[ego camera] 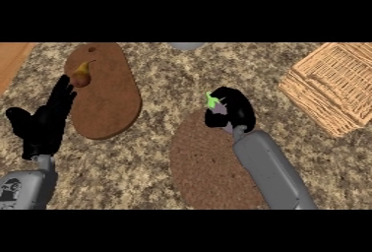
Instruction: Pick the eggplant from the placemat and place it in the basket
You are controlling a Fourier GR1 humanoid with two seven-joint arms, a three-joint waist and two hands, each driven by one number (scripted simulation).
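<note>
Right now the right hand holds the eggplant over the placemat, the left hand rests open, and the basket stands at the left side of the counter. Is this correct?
Not quite: the basket stands at the right side, as the head view shows. The rest holds: the right hand is curled round the eggplant at the placemat's far edge, and the left hand rests open.

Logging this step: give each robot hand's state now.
Left robot hand: open, resting, holding nothing.
Right robot hand: shut on the eggplant.

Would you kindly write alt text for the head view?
The right hand is curled round the eggplant at the brown placemat's far edge. The wicker basket lies further right; the open left hand rests beside a cutting board holding a pear.
</note>
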